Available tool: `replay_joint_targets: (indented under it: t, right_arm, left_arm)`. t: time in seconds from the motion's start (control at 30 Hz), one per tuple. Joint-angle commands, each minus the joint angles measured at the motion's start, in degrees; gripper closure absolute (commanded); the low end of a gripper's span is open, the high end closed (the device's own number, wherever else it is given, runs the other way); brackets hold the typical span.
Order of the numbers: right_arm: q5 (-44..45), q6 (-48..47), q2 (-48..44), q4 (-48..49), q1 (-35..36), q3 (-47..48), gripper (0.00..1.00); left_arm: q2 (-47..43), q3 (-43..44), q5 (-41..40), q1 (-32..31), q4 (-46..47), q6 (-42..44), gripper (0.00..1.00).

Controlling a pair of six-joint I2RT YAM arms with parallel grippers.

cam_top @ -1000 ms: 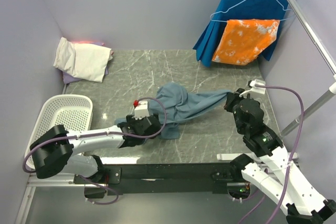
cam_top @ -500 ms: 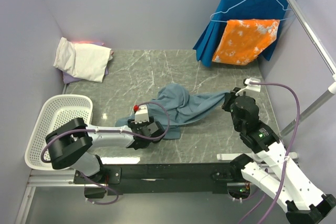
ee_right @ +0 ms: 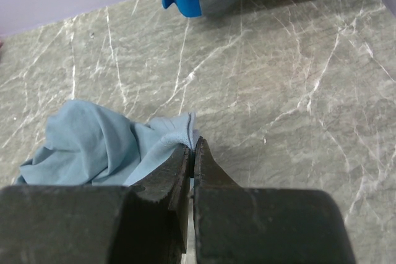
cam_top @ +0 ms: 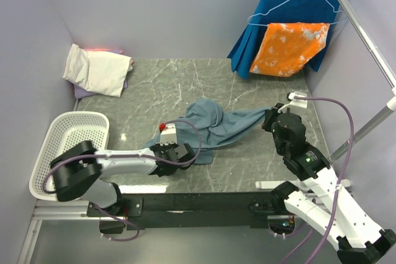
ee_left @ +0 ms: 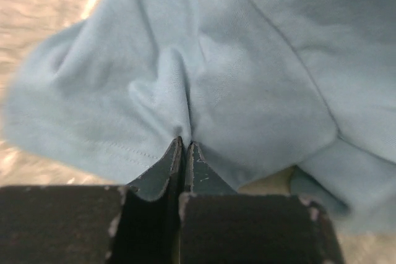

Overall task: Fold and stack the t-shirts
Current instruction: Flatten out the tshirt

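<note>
We see the blue-grey t-shirt (cam_top: 216, 122) lying crumpled across the middle of the counter (cam_top: 167, 85), drawn out between our left hand (ee_left: 185, 148) and our right hand (ee_right: 193, 148). The left hand is clamped on a pinch of fabric close to a stitched hem, with cloth bunching up just past its tips. From above, those tips are hidden under the wrist. The right hand is closed on the shirt's opposite end, nipping a seamed edge. We cannot make out which part of the garment either hand holds. In the far left corner the cream-white folded t-shirt (cam_top: 99, 69) rests on a lavender one (cam_top: 80, 93), which is mostly covered.
</note>
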Motion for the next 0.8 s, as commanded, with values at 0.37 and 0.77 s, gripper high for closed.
replay_joint_targets:
  t: [0.37,0.77]
  right_arm:
    - [-11.16,-2.18,-11.38,-8.61,-0.16,15.26,1.0]
    - [-24.61,-5.0,-11.22,-12.12,-0.16,37.58,1.0]
  left_arm:
    - [-44.52,30.22,-1.31,-0.96,-22.03,15.9,0.99]
    - [-45.25,49.72,0.63,-0.96,-20.54,28.82,0.99]
